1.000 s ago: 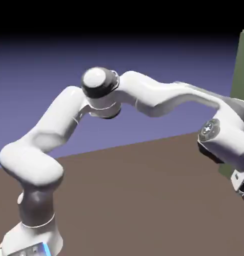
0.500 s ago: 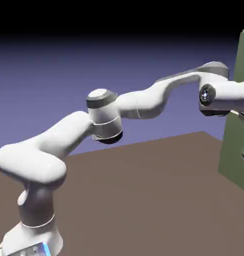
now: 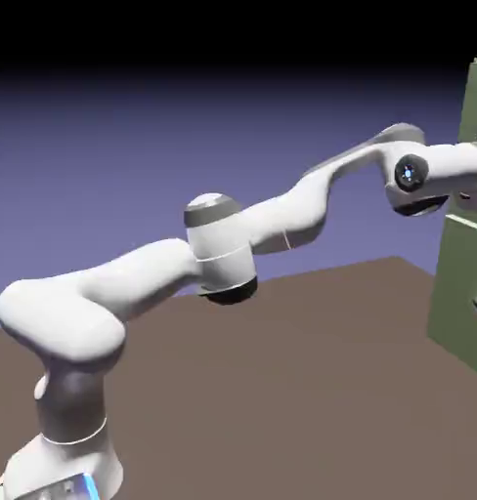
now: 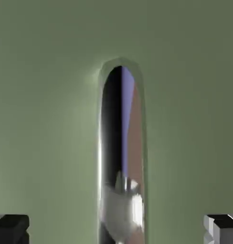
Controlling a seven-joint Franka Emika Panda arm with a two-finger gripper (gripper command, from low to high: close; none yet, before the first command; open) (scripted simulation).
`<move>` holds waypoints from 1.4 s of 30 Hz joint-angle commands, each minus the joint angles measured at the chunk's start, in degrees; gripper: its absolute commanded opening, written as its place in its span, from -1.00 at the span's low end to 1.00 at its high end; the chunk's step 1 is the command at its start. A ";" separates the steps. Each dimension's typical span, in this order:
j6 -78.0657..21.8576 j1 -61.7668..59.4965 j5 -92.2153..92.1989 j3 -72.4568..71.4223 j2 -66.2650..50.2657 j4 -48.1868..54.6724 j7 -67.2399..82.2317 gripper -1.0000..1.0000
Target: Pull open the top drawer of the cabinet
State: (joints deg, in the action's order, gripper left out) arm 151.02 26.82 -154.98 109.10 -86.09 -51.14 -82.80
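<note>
Right in front of my hand camera is the top drawer [image 4: 47, 119], a flat matte olive-green panel that fills pretty much the whole hand view. Down the middle of it runs a long shiny metal handle [image 4: 122, 152] with a rounded end, mirror-like, reflecting bits of blue-violet and brown. From this view the handle looks upright, but my hand may be rolled, so I can't say how it really lies on the drawer.

My pincer [image 4: 116, 228] is spread wide apart, holding nothing. One dark grey fingertip [image 4: 11, 228] sits in one bottom corner and the other in the opposite corner, with the handle lined up between them. I can't tell whether either tip touches the panel.

Over in the exterior view, the tall boxy olive-green cabinet [image 3: 472, 244] stands at the right edge, and the top drawer is its upper part, above a thin pale seam. My white arm [image 3: 184, 273] stretches from the lower left up to that upper part, with the wrist right against the cabinet's edge. The pincer itself is cut off by the frame there. A brown table [image 3: 301, 391] lies underneath, with a blue-violet backdrop [image 3: 135, 146] behind.
</note>
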 commanded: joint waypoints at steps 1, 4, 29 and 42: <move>0.00 0.00 0.00 0.00 0.00 0.00 0.00 -1.00; -1.70 2.33 -0.71 -0.09 -0.33 -4.15 1.40 -1.00; -23.67 31.60 -2.91 1.61 -4.12 -56.05 12.57 -1.00; -33.01 44.92 0.31 5.03 -6.00 -78.59 15.41 1.00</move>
